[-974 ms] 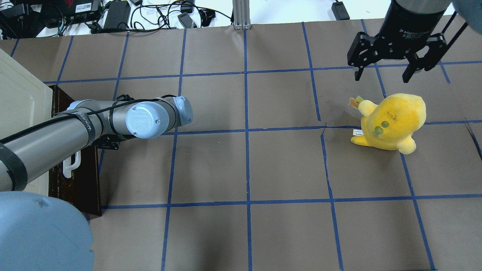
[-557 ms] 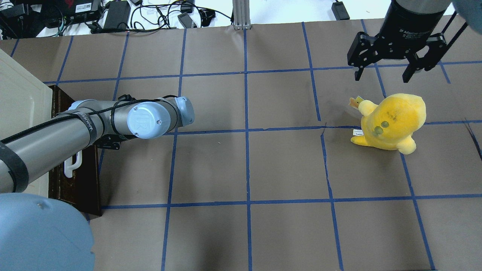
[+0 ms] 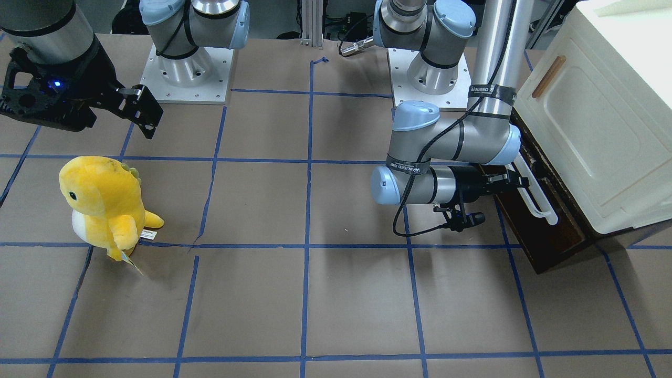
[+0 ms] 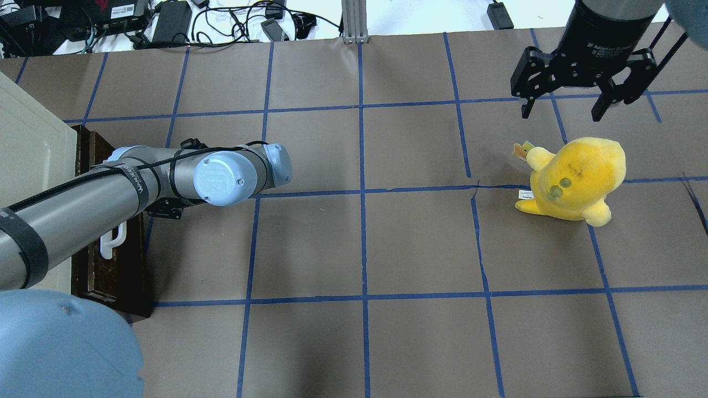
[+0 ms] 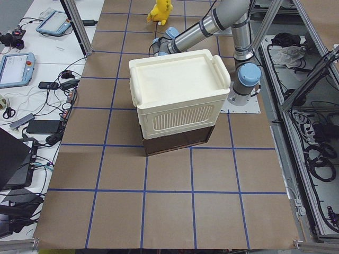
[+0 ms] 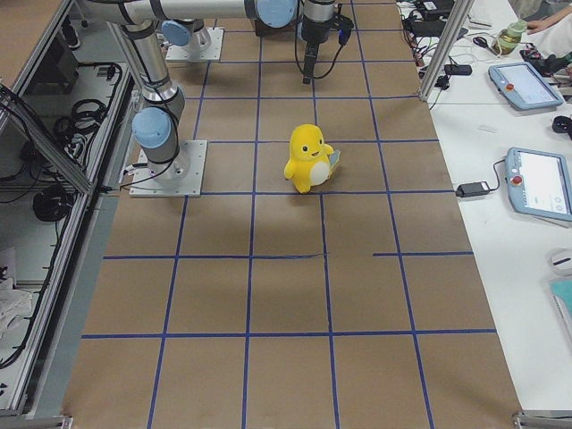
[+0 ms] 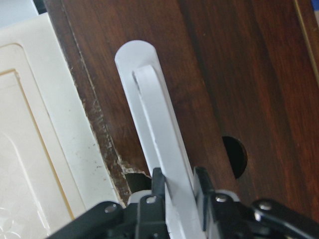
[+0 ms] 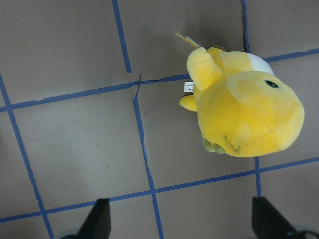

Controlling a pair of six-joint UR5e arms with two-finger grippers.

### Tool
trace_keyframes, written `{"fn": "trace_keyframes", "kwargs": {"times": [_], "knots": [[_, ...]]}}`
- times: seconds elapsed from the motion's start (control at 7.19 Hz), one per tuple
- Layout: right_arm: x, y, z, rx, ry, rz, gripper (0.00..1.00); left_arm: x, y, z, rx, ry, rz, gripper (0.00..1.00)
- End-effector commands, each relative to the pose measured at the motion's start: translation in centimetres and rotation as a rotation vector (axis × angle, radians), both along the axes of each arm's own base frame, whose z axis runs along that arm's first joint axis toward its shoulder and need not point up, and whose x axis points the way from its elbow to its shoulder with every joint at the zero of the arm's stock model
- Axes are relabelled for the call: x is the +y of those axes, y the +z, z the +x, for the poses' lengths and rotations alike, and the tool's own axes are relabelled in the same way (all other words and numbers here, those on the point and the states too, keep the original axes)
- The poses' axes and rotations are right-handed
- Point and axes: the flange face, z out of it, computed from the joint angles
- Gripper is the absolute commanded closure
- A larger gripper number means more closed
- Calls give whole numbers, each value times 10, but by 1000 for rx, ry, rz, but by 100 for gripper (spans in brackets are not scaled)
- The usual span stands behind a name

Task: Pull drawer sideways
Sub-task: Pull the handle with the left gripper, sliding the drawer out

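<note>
The drawer [image 3: 546, 236] has a dark brown front and a long white bar handle [image 3: 536, 197]. It sits under the cream-white cabinet [image 3: 598, 121] and stands out a little from it. My left gripper [image 3: 517, 181] is shut on the handle. In the left wrist view its fingers [image 7: 157, 181] pinch the white bar [image 7: 159, 124] from both sides. In the overhead view the drawer [image 4: 113, 271] is at the left edge, and the left arm hides that gripper. My right gripper [image 4: 561, 108] is open and empty, high above the table's far right.
A yellow plush toy [image 4: 575, 179] stands on the right side of the table, below the right gripper; it also shows in the right wrist view [image 8: 244, 114]. Cables and power bricks [image 4: 221, 22] lie beyond the far edge. Brown paper with blue tape lines covers the table.
My left arm has moved a little to the right in the overhead view, and the drawer front and handle have come slightly out with it. The right arm has not moved.
</note>
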Motion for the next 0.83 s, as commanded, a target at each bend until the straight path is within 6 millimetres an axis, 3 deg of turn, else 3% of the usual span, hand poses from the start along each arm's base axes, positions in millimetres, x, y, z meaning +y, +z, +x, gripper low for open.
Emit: {"fn": "trace_keyframes", "kwargs": {"times": [0.0,0.7], "knots": [[0,0,1,0,1,2,0,0,1,-7,1,-14,-3,76],[0,0,1,0,1,0,0,-1,1,-17,4,-30,-6,76]]}}
